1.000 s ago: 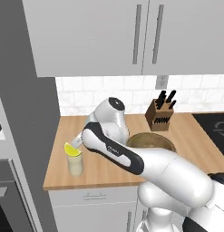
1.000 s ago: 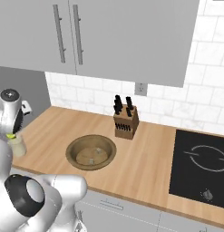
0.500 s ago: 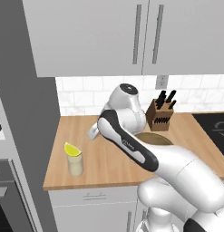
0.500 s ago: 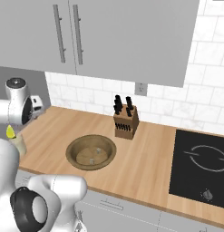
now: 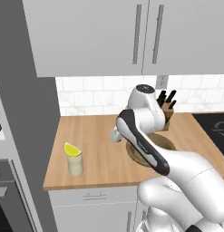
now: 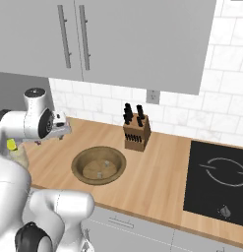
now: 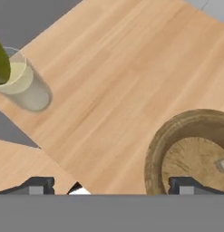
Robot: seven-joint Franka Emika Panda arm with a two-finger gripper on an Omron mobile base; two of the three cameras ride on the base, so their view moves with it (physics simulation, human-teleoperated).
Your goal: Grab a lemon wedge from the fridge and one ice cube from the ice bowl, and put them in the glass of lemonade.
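Above the tabletop point(image 5: 99, 136), between the glass of lemonade point(image 5: 75, 164) and the ice bowl point(image 6: 99, 165), hangs the hand point(image 7: 111, 188) — its fingers spread wide, holding nothing. One lemon wedge point(image 5: 72, 150) sits on the rim of the one glass. For the ice step, the hand should probably go down straight over one cube point(image 6: 100, 173) and close gently — two cubes are visible in the bowl.

Two base views flanking the wooden counter point(image 5: 99, 140); hand view close above.
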